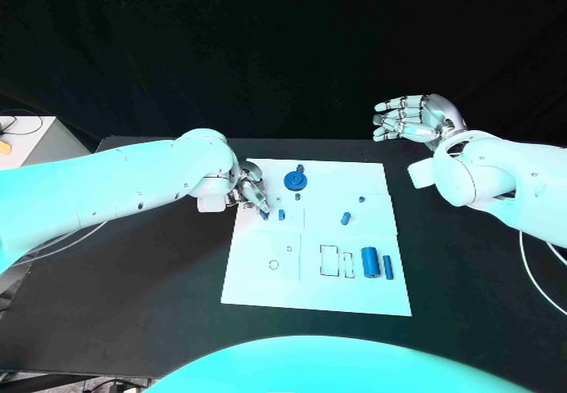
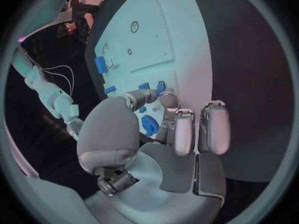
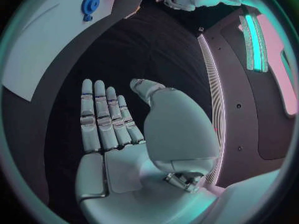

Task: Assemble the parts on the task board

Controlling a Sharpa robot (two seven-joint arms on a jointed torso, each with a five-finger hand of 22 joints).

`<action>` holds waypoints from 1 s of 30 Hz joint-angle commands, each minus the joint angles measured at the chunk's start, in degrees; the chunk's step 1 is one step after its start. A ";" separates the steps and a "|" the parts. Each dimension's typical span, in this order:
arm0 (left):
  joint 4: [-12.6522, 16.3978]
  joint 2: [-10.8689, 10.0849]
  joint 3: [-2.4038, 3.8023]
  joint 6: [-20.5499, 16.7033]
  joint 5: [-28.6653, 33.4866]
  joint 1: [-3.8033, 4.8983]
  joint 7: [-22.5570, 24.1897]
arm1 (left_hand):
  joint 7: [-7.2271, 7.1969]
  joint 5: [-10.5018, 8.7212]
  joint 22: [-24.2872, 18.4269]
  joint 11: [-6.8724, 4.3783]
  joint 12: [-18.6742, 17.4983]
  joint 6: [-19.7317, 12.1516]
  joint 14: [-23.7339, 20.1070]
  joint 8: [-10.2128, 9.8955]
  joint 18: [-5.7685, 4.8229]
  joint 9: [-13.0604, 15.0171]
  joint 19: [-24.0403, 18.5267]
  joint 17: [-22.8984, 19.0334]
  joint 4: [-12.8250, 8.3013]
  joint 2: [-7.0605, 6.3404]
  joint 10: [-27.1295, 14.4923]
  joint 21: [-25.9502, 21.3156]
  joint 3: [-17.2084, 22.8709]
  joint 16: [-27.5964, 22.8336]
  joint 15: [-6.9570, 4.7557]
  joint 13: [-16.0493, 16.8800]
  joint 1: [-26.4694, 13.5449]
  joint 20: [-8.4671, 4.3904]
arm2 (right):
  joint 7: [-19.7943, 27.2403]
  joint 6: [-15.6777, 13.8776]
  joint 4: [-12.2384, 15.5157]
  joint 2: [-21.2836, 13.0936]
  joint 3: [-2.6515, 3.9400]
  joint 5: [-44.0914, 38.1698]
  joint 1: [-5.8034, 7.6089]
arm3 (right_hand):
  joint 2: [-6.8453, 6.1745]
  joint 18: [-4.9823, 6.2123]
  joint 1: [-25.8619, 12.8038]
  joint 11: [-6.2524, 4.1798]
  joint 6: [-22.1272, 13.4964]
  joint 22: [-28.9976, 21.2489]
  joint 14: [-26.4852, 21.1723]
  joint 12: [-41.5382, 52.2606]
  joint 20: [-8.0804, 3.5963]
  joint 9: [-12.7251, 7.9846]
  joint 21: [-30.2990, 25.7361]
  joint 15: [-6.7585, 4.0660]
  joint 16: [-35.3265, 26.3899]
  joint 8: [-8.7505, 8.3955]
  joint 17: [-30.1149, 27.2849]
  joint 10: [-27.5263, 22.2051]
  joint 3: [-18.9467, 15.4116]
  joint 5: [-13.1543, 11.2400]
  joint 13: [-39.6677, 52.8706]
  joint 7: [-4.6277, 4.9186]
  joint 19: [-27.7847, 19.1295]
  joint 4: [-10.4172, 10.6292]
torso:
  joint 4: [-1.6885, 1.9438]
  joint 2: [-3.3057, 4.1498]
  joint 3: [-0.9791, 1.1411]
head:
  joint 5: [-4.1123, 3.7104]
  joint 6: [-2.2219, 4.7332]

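The white task board point(image 1: 319, 282) lies mid-table. My left hand point(image 1: 251, 192) is down at the board's far-left part, thumb and a finger pinching a small blue peg point(image 1: 265, 214) point(image 2: 161, 87). A second small peg point(image 1: 281, 214) point(image 2: 144, 86) stands right beside the first. A blue gear point(image 1: 294, 180) point(image 2: 149, 125) point(image 3: 90, 4) sits on the board by that hand. Further right are a short peg point(image 1: 347, 219), a tiny piece point(image 1: 360, 199), a thick blue cylinder point(image 1: 369, 262) and a slim one point(image 1: 387, 265). My right hand point(image 1: 414, 117) point(image 3: 109, 119) is raised off the board's far right corner, fingers straight, holding nothing.
Outlined recesses point(image 1: 333, 260) mark the board's middle, with a small ring outline point(image 1: 274, 264) to their left. A grey box with cables point(image 1: 24, 135) stands past the table's left edge. Black table point(image 1: 142, 278) surrounds the board.
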 commanded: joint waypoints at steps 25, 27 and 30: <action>0.05 0.15 -0.06 1.94 -0.98 -0.08 0.07 | -0.87 0.47 2.13 -0.03 0.05 1.34 4.99 0.15 -0.83 3.94 0.38 12.00 -10.16 0.40 0.48 0.24 9.69 0.12 -0.55 -0.17 -0.05 0.08 | -0.74 1.64 0.13 -0.04 0.02 -0.13 -0.03 | 0.05 0.28 -0.63 0.06 0.32 -0.19 0.31 0.08 0.26 -0.09 -0.04 0.05 -0.43 -0.30 -0.14 0.17 -0.29 -0.13 -0.15 4.09 0.00 0.09 | 0.05 0.08 0.02 | 0.47 0.00; 0.03 0.17 -0.06 1.98 -1.03 -0.08 0.06 | -0.87 0.47 2.13 -0.03 0.05 1.34 4.99 0.15 -0.83 3.94 0.38 12.00 -10.16 0.40 0.48 0.24 9.69 0.12 -0.55 -0.17 -0.05 0.08 | -0.71 1.58 0.14 -0.07 0.02 -0.14 -0.03 | 0.05 0.28 -0.63 0.06 0.32 -0.19 0.31 0.08 0.26 -0.09 -0.04 0.05 -0.43 -0.30 -0.14 0.17 -0.29 -0.13 -0.15 4.09 0.00 0.09 | 0.05 0.08 0.03 | 0.54 0.00; -0.05 0.28 -0.06 2.28 -1.09 -0.08 -0.04 | -0.87 0.48 2.11 -0.03 -0.02 1.36 4.98 0.13 -0.82 3.95 0.36 11.97 -10.17 0.41 0.45 0.23 9.68 0.09 -0.56 -0.25 -0.06 0.07 | -0.55 1.34 0.15 -0.12 0.02 -0.14 -0.04 | 0.11 0.29 -0.64 0.04 0.35 -0.32 0.34 0.10 0.26 -0.10 -0.05 0.04 -0.47 -0.32 -0.20 0.18 -0.31 -0.30 -0.25 4.06 0.00 0.08 | -0.02 0.05 0.03 | 0.58 0.00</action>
